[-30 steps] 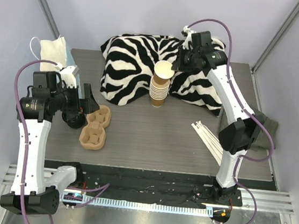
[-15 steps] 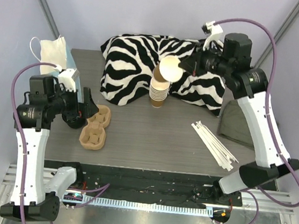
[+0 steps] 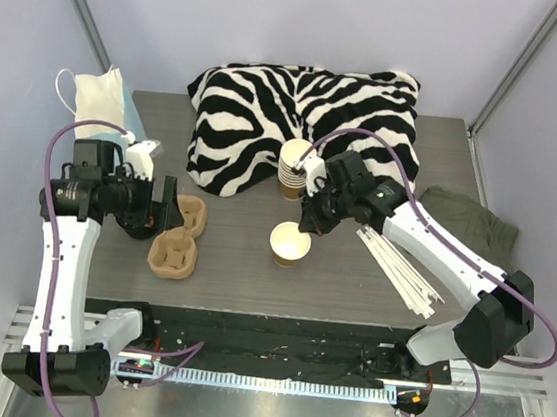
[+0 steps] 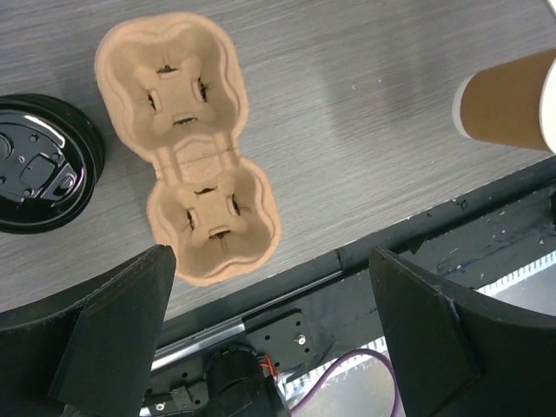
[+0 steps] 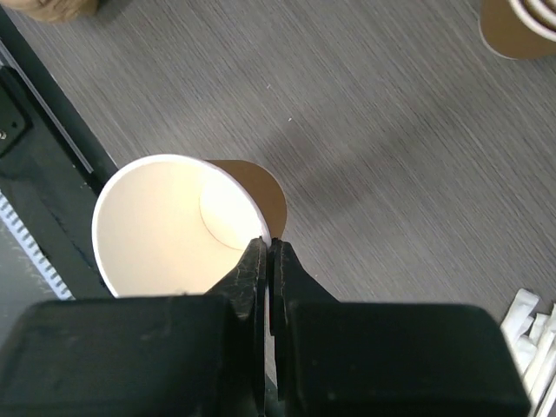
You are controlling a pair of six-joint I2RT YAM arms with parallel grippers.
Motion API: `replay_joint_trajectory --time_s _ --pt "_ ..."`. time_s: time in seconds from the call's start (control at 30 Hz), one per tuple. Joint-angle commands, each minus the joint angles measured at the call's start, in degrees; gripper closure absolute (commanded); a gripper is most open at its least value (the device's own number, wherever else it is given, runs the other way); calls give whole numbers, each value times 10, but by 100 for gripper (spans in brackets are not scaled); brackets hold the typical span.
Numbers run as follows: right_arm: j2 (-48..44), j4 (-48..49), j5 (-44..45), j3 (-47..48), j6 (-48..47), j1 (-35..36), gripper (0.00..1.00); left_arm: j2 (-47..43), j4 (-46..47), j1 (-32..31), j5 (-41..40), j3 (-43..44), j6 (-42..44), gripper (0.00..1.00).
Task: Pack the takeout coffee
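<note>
Top external view: one lidless paper cup [image 3: 289, 243] is held at frame centre above the worktop [image 3: 249, 288], its rim pinched by the clenched right pincer [image 3: 303, 229]. One cup stack [image 3: 294, 170] stands just above. At left, one pulp carrier [image 3: 177, 237] and one black lid [image 4: 39, 174] lie by the released left pincer [image 3: 168, 206].

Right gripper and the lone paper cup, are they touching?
Touching. Right wrist view shows the right gripper pinching the paper cup by its rim, jaws shut on it.
</note>
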Motion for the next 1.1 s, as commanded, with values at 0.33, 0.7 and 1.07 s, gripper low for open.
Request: replay_joint_trajectory --time_s 0.33,0.7,1.07 --pt "34 142 96 -69 28 25 99 10 -45 -1 -44 -19 120 0" --pt "33 161 91 -99 43 25 95 -5 -57 -1 -67 -37 164 0" --pt "51 159 87 -101 43 24 87 19 -82 -1 -117 -24 219 0"
